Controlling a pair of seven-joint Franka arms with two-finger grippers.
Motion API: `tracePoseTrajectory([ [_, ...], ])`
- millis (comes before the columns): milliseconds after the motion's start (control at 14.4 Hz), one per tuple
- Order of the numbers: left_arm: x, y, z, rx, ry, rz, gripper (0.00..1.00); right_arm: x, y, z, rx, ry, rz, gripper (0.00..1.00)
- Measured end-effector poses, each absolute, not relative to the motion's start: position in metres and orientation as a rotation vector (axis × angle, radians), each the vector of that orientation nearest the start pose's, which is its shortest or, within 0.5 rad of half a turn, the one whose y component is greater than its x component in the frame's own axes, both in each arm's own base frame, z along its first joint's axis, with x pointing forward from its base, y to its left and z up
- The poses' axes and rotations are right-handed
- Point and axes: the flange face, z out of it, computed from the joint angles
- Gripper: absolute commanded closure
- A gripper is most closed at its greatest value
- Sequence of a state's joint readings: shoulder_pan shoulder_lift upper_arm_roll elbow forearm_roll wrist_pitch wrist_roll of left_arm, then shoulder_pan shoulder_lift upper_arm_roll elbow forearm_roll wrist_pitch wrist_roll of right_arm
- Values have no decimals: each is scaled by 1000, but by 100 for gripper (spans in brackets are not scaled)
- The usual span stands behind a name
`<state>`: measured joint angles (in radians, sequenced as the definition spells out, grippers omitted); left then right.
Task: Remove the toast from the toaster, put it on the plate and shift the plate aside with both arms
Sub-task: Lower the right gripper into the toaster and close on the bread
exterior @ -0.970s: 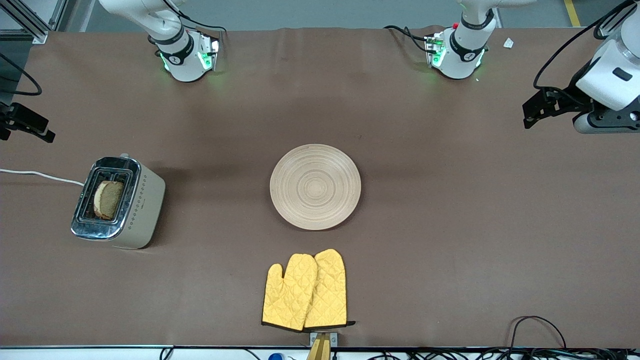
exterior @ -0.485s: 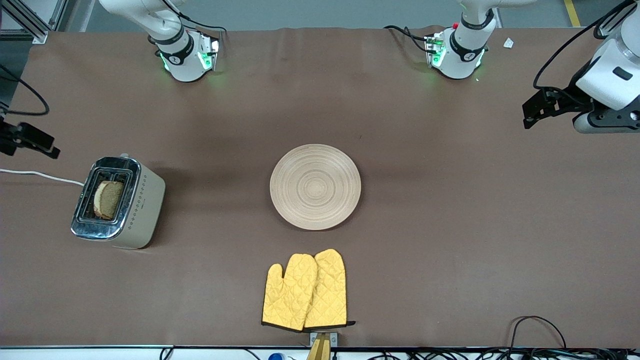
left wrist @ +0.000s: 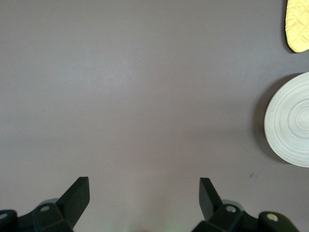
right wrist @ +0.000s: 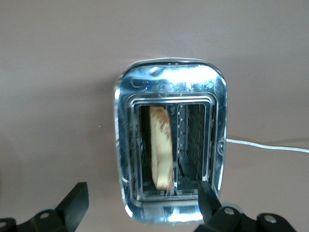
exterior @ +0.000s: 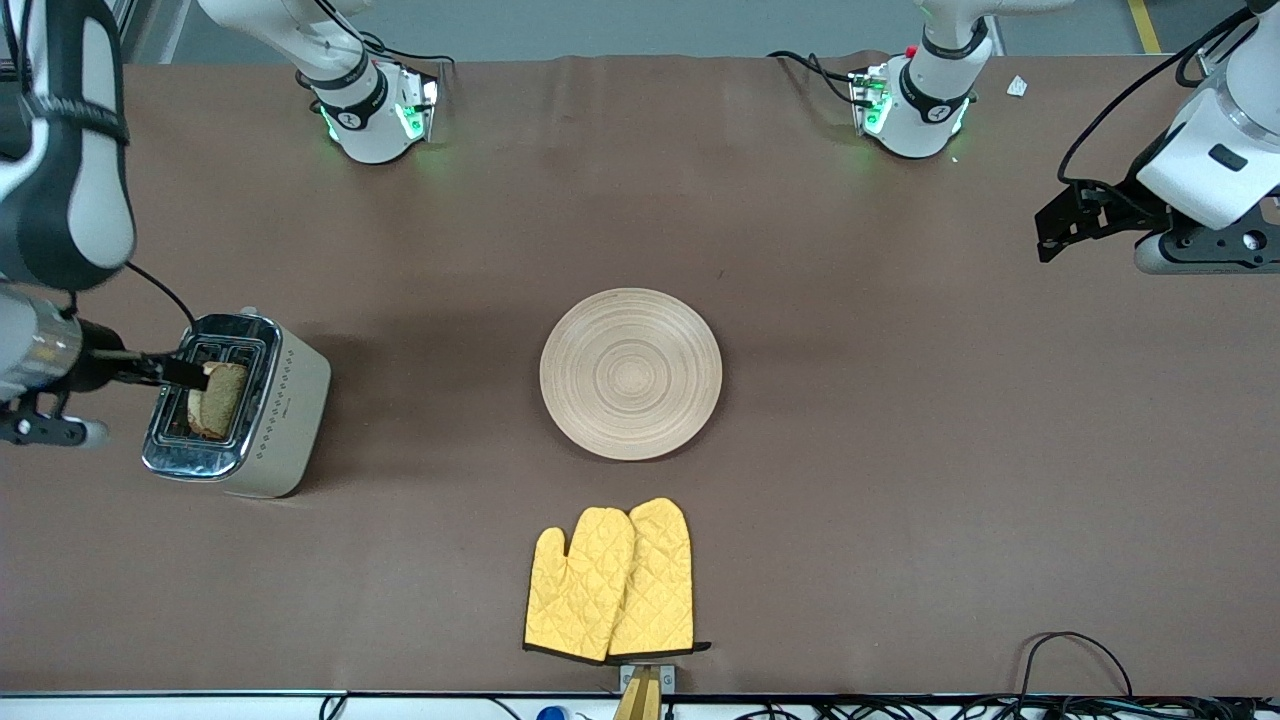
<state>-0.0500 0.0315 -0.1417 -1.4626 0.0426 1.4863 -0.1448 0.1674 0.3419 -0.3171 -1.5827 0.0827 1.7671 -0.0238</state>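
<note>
While the toast (exterior: 218, 398) sits in the toaster (exterior: 240, 405) at frame left, the right gripper (right wrist: 140, 200) hovers over it, unclenched; next it must descend and pinch. The left gripper (left wrist: 144, 194) waits released at upper right; the plate (exterior: 630, 373) lies centre.

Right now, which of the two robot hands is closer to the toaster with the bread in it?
The right. The right gripper hangs open directly over the toaster and its toast. The left gripper waits open above bare table at the left arm's end, well past the plate.
</note>
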Motion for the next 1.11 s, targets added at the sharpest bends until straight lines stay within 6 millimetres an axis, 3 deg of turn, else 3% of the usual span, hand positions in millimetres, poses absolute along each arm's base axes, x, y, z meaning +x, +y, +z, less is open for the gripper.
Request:
tracePoseTrajectory([
  [69, 547, -100, 652, -3102, 67, -2, 0, 640, -75, 422, -3120, 234, 245, 0],
  [139, 547, -100, 653, -3103, 67, -5, 0, 641, -83, 411, -3101, 241, 262, 7],
  [277, 547, -100, 654, -3103, 67, -9, 0, 641, -98, 398, -3071, 261, 280, 27],
  [416, 547, -100, 654, -3103, 67, -10, 0, 639, -102, 392, -3062, 266, 294, 44],
  [693, 547, -99, 654, -3103, 67, -8, 0, 636, -101, 385, -3054, 264, 321, 64],
  [900, 547, -97, 654, -3103, 61, -8, 0, 635, -100, 382, -3052, 263, 329, 89],
  [1108, 547, -97, 654, -3103, 60, -7, 0, 637, -97, 386, -3051, 252, 314, 94],
])
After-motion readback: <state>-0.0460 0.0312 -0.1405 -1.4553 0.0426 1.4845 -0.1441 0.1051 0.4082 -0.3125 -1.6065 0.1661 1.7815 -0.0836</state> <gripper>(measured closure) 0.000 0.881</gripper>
